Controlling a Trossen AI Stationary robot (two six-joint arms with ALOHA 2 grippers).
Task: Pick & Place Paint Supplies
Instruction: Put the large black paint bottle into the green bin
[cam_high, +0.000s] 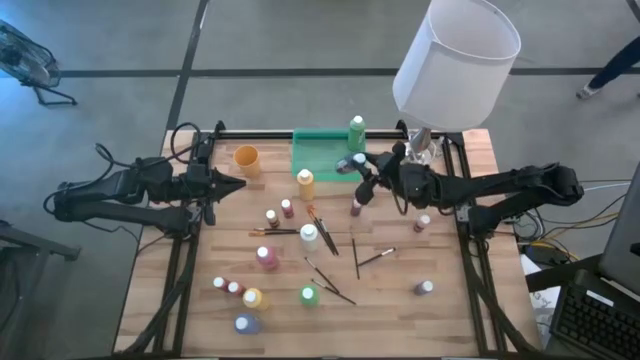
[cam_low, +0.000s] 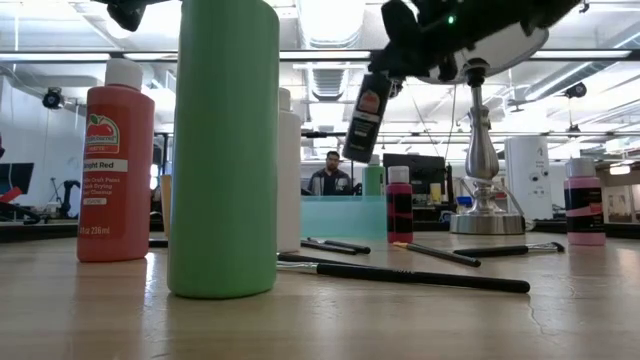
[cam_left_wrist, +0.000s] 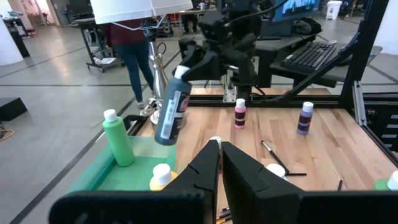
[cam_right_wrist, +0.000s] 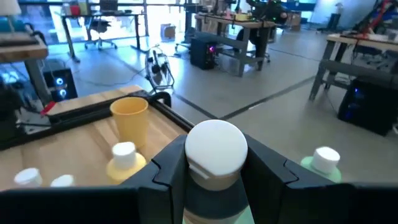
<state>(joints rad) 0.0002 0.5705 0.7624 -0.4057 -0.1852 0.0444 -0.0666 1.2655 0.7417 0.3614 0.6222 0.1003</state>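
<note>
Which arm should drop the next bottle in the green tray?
Right. The right gripper is shut on the dark bottle and holds it in the air by the green tray, which already has a green bottle. The left gripper is shut and empty beside the orange cup.

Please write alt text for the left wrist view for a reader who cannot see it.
The right claw holds a dark paint bottle in the air above a green tray holding a green bottle. The left claw is shut in the foreground.
</note>
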